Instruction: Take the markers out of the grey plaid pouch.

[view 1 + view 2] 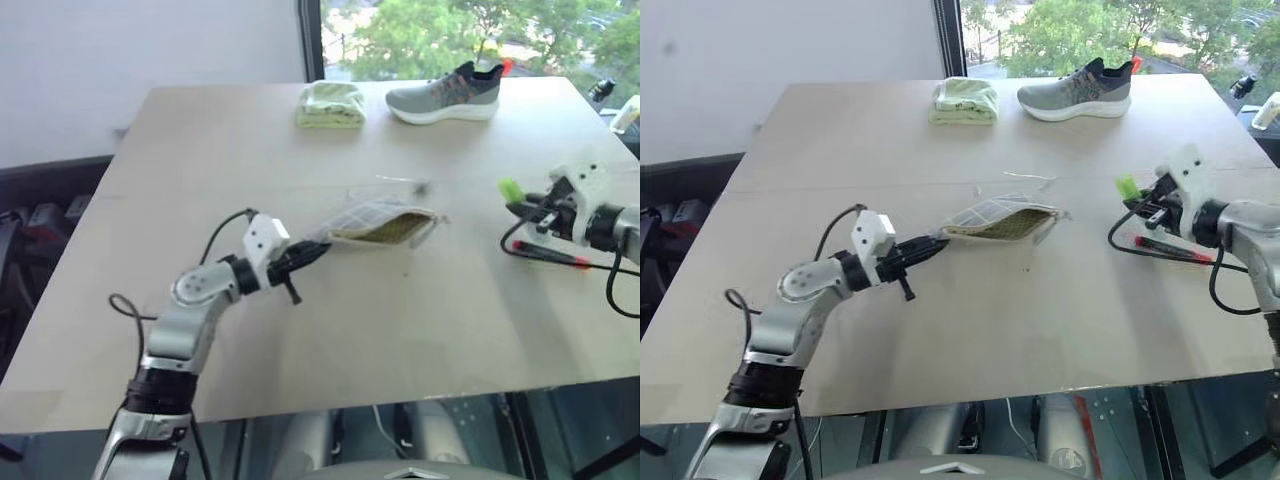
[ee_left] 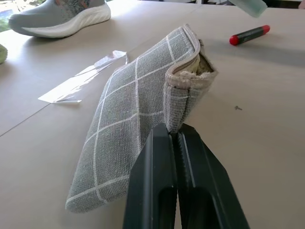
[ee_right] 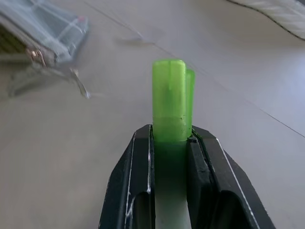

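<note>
The grey plaid pouch (image 1: 380,222) lies mid-table, tipped on its edge with its olive-yellow lining showing at the open mouth. My left gripper (image 2: 175,138) is shut on the fabric at the pouch's near end (image 2: 178,102). Off to the right, above the table, my right gripper (image 3: 170,136) is shut on a marker with a lime-green end (image 3: 171,98), which sticks out past the fingertips (image 1: 511,188). A dark marker with red (image 1: 548,252) lies flat on the table just below that gripper.
A grey sneaker (image 1: 445,95) and a folded pale green cloth (image 1: 332,104) sit at the far edge of the table (image 1: 300,330). A clear plastic strip (image 2: 81,81) lies just behind the pouch. The table's right edge is close to my right gripper.
</note>
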